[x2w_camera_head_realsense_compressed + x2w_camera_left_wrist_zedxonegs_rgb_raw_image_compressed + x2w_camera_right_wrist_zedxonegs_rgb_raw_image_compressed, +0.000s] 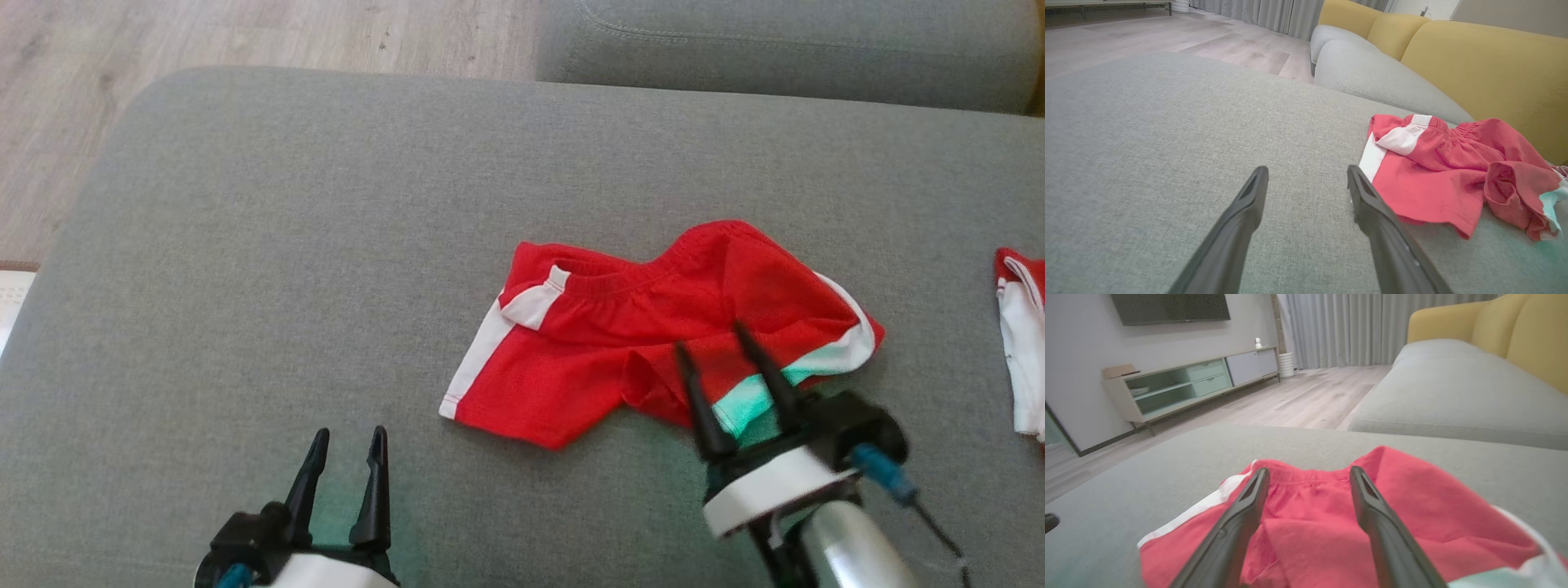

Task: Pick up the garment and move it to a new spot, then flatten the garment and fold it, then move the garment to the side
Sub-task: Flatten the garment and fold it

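Shorts lie on grey cushion (wood floor beyond); left gripper, right gripper both parted.

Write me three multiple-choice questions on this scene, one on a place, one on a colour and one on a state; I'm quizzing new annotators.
1. The right gripper is over: A the wooden floor; B the red shorts; C the yellow sofa back.
2. The shorts' side stripe is: A white; B black; C blue.
3. The left gripper is: A shut on the shorts; B shut on a sock; C open and empty.
Answers: B, its fingers overlap the shorts in the head view; A, a white band edges the leg; C, its fingers are spread above bare grey cushion.
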You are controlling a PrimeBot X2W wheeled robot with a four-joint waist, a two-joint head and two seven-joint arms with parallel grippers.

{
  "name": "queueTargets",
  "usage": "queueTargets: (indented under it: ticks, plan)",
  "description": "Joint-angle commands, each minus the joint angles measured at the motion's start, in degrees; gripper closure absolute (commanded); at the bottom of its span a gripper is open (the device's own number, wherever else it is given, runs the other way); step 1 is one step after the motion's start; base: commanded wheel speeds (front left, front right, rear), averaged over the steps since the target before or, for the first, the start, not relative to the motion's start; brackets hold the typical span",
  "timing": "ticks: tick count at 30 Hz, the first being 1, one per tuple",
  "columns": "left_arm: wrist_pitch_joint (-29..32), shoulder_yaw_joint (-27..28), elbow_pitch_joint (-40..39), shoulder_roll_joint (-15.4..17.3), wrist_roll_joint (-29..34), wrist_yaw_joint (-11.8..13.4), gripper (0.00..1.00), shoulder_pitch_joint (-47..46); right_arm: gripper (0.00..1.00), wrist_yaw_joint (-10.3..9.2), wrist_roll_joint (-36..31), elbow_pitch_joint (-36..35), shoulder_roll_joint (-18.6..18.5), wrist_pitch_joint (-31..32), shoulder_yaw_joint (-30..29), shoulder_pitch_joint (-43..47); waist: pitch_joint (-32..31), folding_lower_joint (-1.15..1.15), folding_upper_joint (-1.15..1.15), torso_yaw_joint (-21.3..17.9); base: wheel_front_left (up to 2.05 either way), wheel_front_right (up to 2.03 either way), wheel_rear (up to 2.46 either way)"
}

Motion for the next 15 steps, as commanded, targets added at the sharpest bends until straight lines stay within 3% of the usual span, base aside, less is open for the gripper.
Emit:
queueTargets:
  ticks: [1, 5, 15]
  plan:
    - [-0.3, 1.7, -1.2, -0.1, -0.3, 0.2, 0.00, -1.3, 0.00, -0.04, -0.3, -0.6, 0.0, -0.6, 3.0, -1.2, -0.1, 0.00, 0.00, 0.4, 0.00, 0.00, 0.00]
    - [-0.3, 1.7, -1.0, -0.1, -0.3, 0.1, 0.00, -0.9, 0.00, -0.04, -2.0, 4.9, -0.2, -0.6, 5.2, -1.1, -0.2, 0.00, 0.00, 1.0, 0.00, 0.00, 0.00]
    - [-0.3, 1.5, -1.0, -0.1, -0.5, 0.1, 0.00, -0.8, 0.00, -0.04, -8.1, 9.1, -0.5, -0.6, 0.4, 1.0, 0.0, 0.00, 0.00, 1.5, 0.00, 0.00, 0.00]
